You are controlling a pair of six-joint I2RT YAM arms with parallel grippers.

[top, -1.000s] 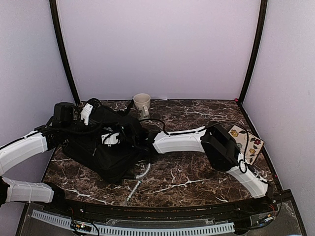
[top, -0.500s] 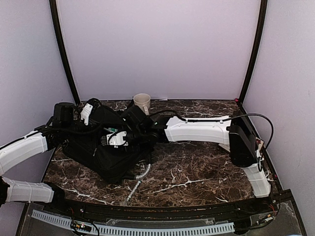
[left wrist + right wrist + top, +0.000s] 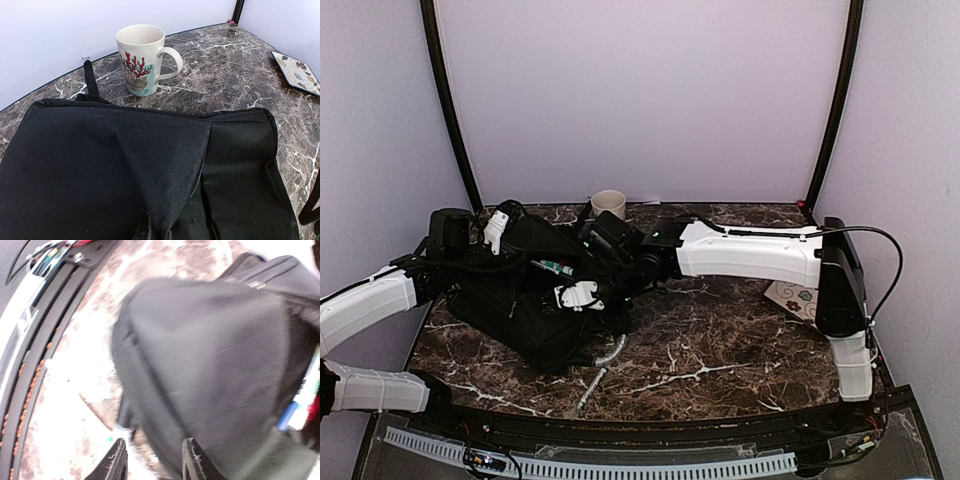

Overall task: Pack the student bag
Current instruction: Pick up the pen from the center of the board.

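The student bag point(image 3: 525, 305), large, black and soft, lies on the left of the marble table; its fabric point(image 3: 100, 165) fills the left wrist view. My left gripper point(image 3: 502, 235) is over the far part of the bag, shut on a fold of its fabric that rises to a peak point(image 3: 167, 220); the fingers themselves are hidden. My right gripper point(image 3: 578, 295) reaches across over the bag's middle. In the blurred right wrist view it point(image 3: 152, 465) is open above the bag's point(image 3: 215, 370) edge, with nothing held. Coloured items point(image 3: 306, 402) show at the bag's opening.
A white mug point(image 3: 608, 203) with a red coral print point(image 3: 141, 59) stands just behind the bag. A flowered tile point(image 3: 798, 298) lies at the right under the right arm. The bag's grey handle point(image 3: 610, 350) curls out at the front. Black rails point(image 3: 30, 340) edge the table.
The right arm has swung rightward, uncovering the flowered tile, and its gripper has moved nearer over the bag's middle. The left arm and the bag have stayed put.
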